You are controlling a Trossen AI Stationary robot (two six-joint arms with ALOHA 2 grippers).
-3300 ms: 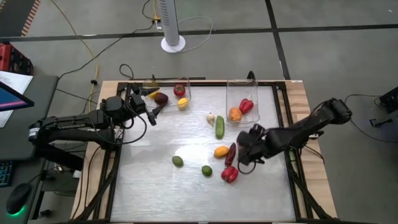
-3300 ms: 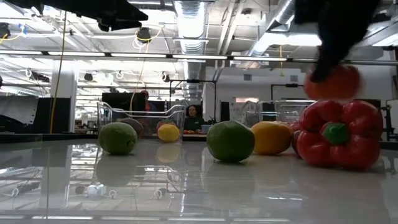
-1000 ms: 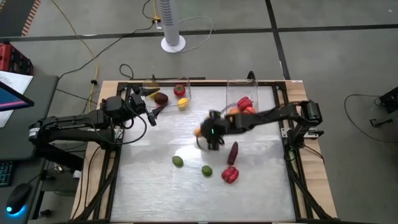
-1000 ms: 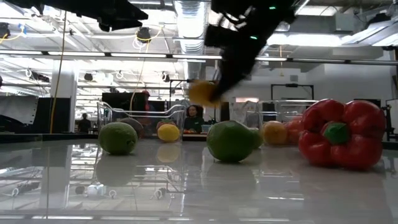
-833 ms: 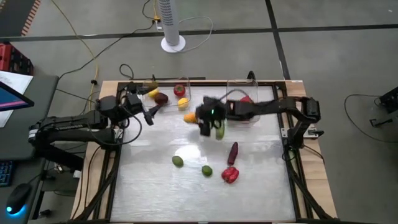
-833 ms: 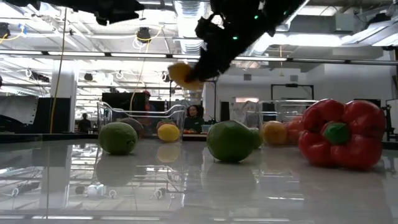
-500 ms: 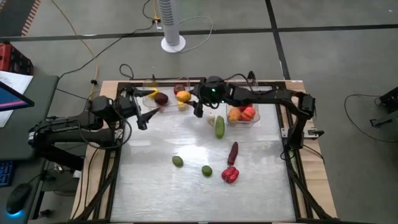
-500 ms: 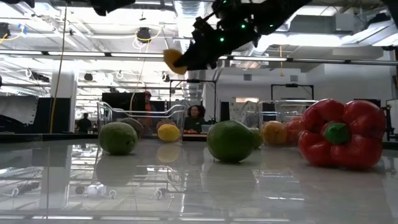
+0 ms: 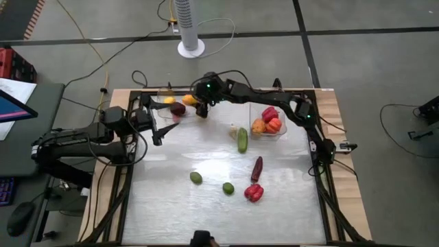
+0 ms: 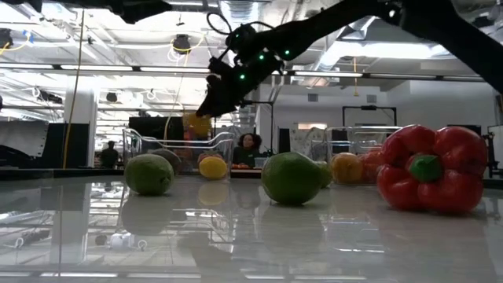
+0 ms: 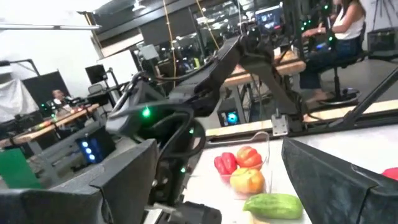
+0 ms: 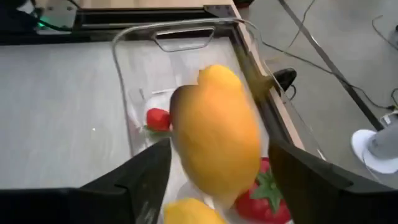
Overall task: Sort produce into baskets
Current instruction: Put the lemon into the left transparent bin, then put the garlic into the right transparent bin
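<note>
Right gripper [image 9: 199, 104] letting go of my orange mango [image 12: 214, 134], hovering over left bin [image 12: 245, 56]. Placing step; next: move away. Left gripper [image 9: 162, 128] waits nearby, fingers apart.

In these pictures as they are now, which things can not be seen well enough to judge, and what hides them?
- Clear plastic left basket: in the right wrist view, the orange-yellow mango let go by the right arm's tool covers much of its inside.
- White piece beside the long green cucumber: too small in the high view to identify.
</note>
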